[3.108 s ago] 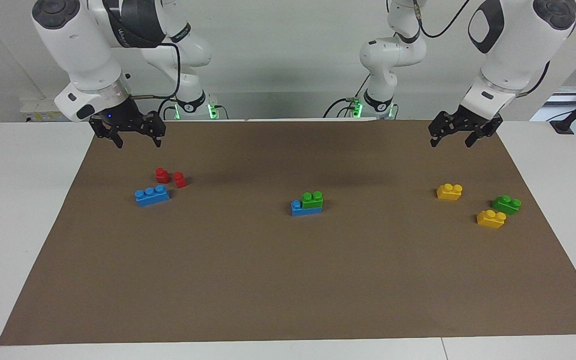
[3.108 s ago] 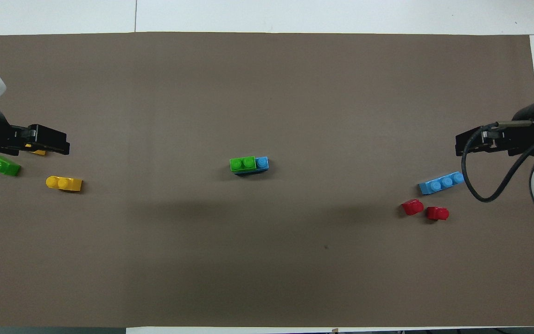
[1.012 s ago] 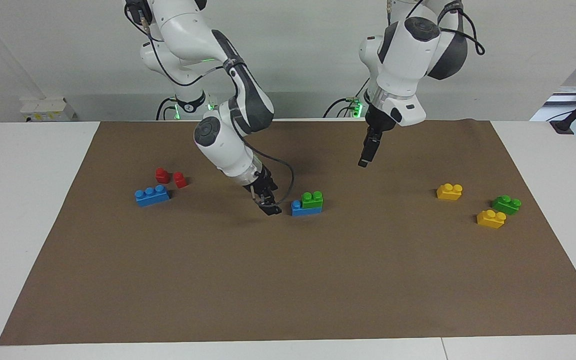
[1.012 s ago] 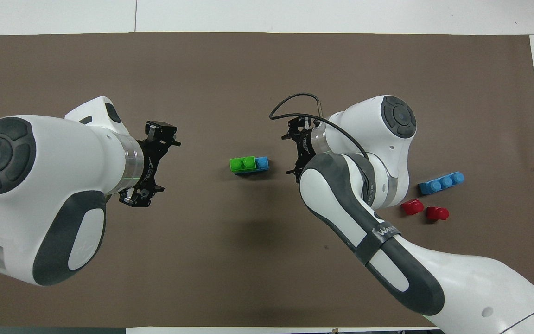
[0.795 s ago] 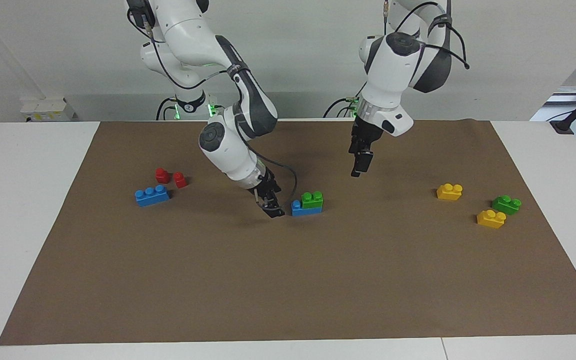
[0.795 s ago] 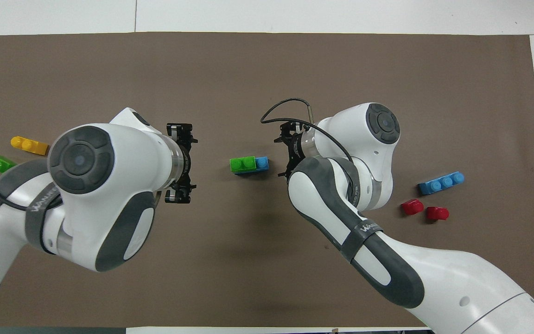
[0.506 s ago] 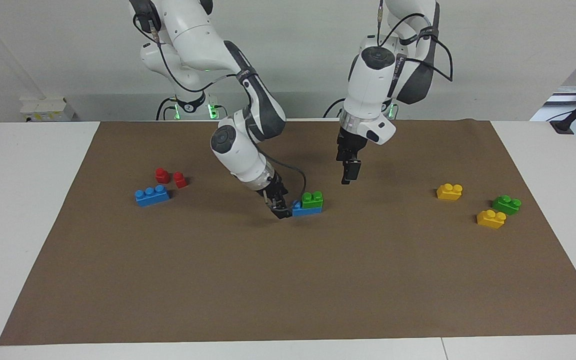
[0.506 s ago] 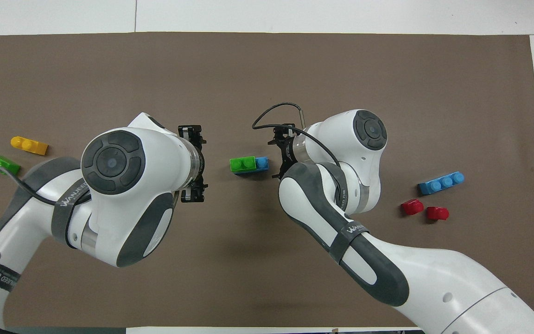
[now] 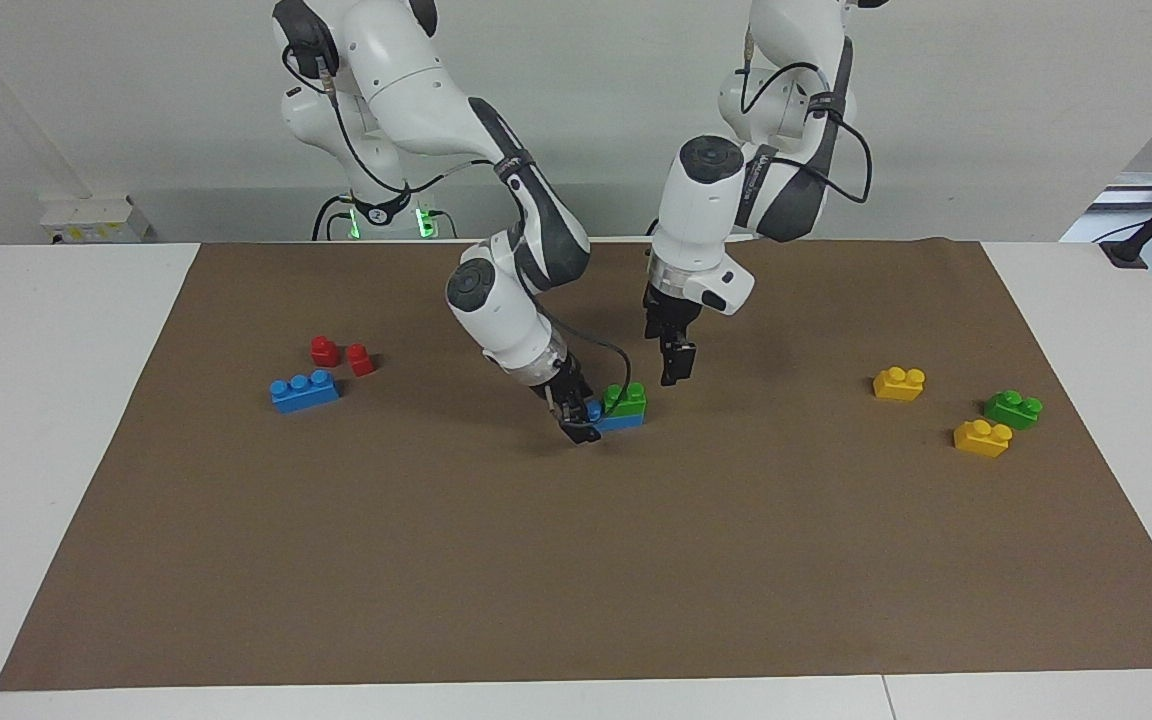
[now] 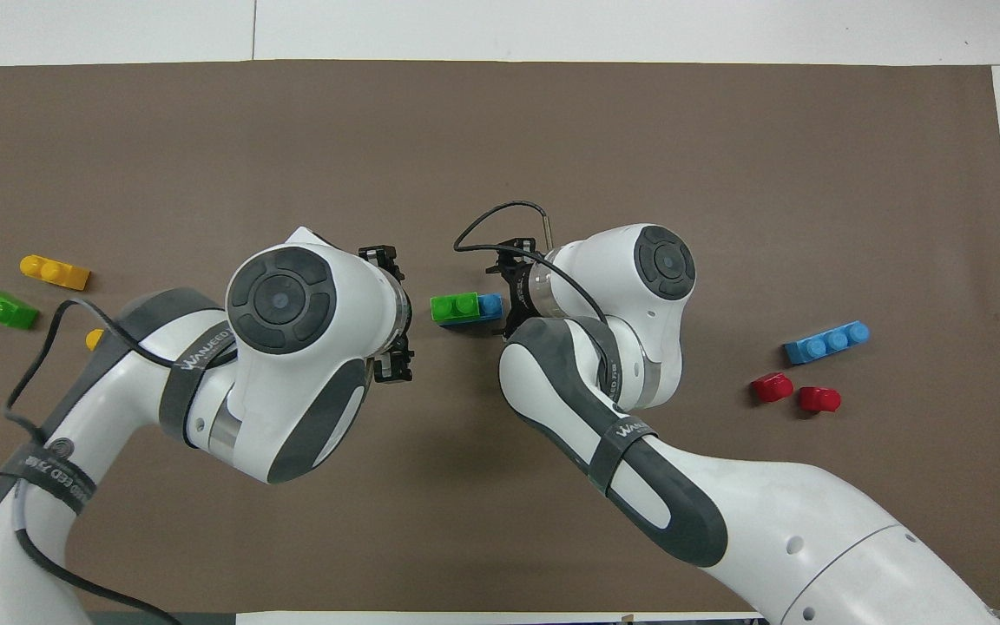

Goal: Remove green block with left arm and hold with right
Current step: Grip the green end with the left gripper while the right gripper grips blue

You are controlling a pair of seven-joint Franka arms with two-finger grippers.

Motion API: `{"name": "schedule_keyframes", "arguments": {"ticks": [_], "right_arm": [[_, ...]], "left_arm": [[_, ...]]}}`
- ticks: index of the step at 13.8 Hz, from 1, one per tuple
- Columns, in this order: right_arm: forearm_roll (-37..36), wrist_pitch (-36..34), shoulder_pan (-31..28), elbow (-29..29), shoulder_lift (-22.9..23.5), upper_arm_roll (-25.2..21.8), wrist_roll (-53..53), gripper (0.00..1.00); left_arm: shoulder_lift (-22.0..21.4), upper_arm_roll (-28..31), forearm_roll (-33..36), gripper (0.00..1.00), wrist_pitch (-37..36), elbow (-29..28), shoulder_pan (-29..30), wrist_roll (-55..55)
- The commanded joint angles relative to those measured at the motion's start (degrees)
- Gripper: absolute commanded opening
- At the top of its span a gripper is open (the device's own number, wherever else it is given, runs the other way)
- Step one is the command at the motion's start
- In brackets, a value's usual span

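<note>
A green block [image 9: 625,398] sits pressed on a blue brick [image 9: 622,422] in the middle of the brown mat; the pair also shows in the overhead view, green block [image 10: 455,306] and blue brick [image 10: 490,304]. My right gripper [image 9: 584,420] is low at the mat and open, with its fingers on either side of the blue brick's bare end [image 10: 507,299]. My left gripper [image 9: 674,372] points down, open, a little above the mat, beside the green block toward the left arm's end [image 10: 398,314]. It touches nothing.
A second green block [image 9: 1013,409] and two yellow bricks [image 9: 899,383] [image 9: 982,438] lie toward the left arm's end. A blue three-stud brick [image 9: 304,390] and two red pieces [image 9: 324,350] [image 9: 360,359] lie toward the right arm's end.
Both arms have swung in from the table's ends to the middle. The right gripper has slid up to the blue brick's end. The left gripper has come lower and closer to the green block.
</note>
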Motion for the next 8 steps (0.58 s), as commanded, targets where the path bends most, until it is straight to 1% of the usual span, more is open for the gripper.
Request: {"name": "schedule_keyframes", "arguments": {"ticks": [1, 2, 3, 4, 5, 8], "right_arm": [[1.5, 1.5, 0.0, 0.2, 0.8, -0.1, -0.1, 0.65], [1.9, 1.5, -0.2, 0.0, 0.8, -0.1, -0.1, 0.56], [2.2, 1.5, -0.3, -0.1, 0.8, -0.1, -0.1, 0.42], [2.6, 1.6, -0.5, -0.3, 0.8, -0.1, -0.1, 0.24], [2.6, 1.5, -0.7, -0.3, 0.8, -0.1, -0.1, 0.00], [2.6, 1.5, -0.9, -0.5, 0.7, -0.1, -0.6, 0.00]], "left_arm": [[2.0, 0.9, 3.2, 1.00, 2.0, 0.4, -2.0, -6.0], [2.9, 0.9, 4.2, 1.00, 2.8, 0.5, -2.6, -8.0], [4.4, 1.0, 4.8, 1.00, 3.1, 1.3, -3.3, -9.5], [6.5, 0.9, 6.3, 1.00, 3.2, 2.6, -3.4, -10.5], [8.3, 0.9, 7.5, 1.00, 3.6, 4.0, -3.4, -11.7], [8.7, 0.9, 7.8, 1.00, 4.0, 4.3, -3.4, -12.2]]}}
